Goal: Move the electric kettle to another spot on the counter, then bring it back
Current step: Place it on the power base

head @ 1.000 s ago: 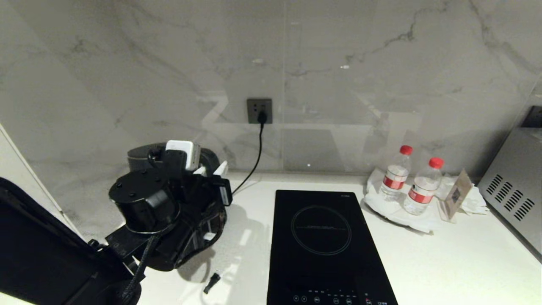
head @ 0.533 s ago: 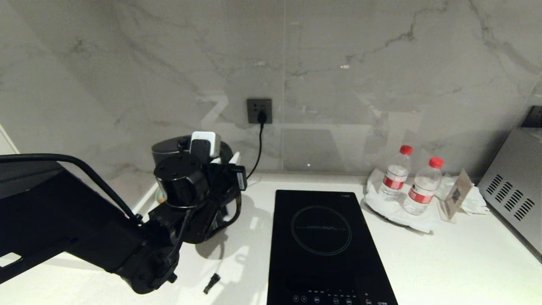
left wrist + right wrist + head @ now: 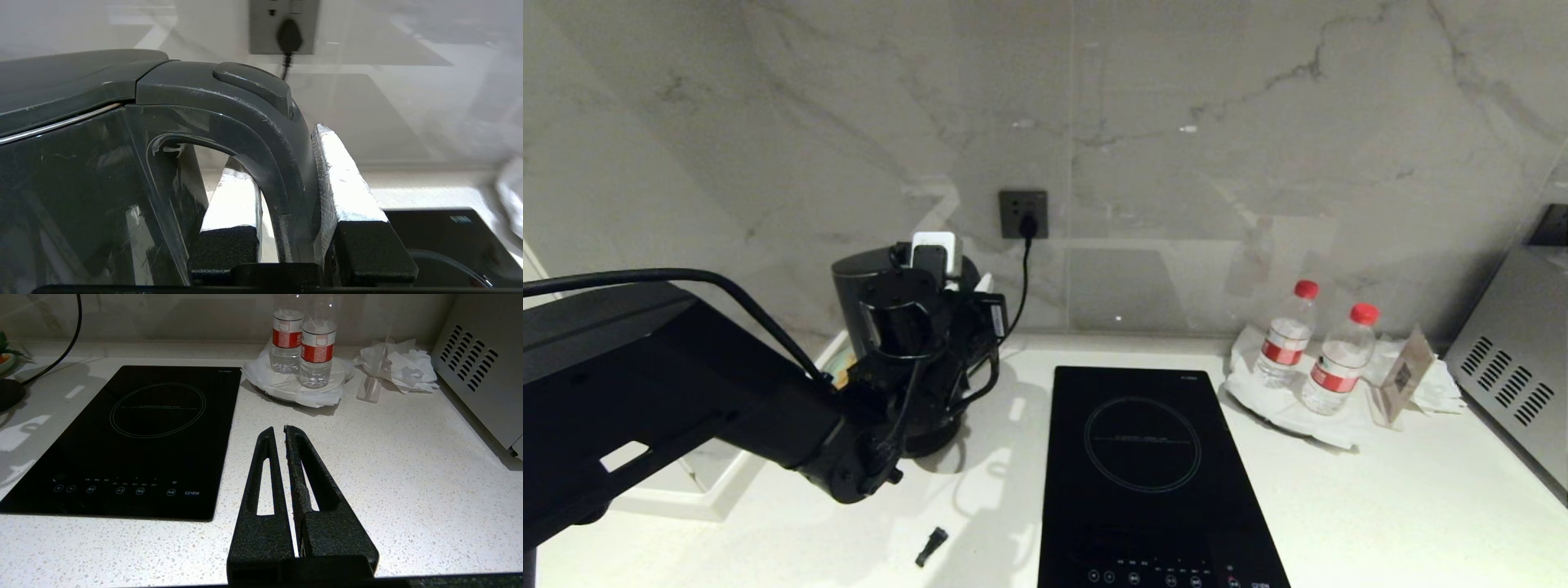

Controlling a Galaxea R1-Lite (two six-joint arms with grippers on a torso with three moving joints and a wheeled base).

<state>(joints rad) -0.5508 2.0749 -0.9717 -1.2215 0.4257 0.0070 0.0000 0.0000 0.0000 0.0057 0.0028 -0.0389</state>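
Kettle: tall glossy black electric kettle [image 3: 866,286] upright at the back left of the white speckled stone counter [image 3: 1380,506], beside the black glass hob [image 3: 1152,474].
Left end effector [image 3: 286,196]: clamped on the kettle's black loop handle [image 3: 278,163], one pad inside the loop, one outside.
Right end effector [image 3: 284,435]: closed, empty, above the counter.

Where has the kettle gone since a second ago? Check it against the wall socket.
Yes. The electric kettle, its handle clamped in the left tool, has moved rightward and back toward the wall socket, which has not shifted in the head view.
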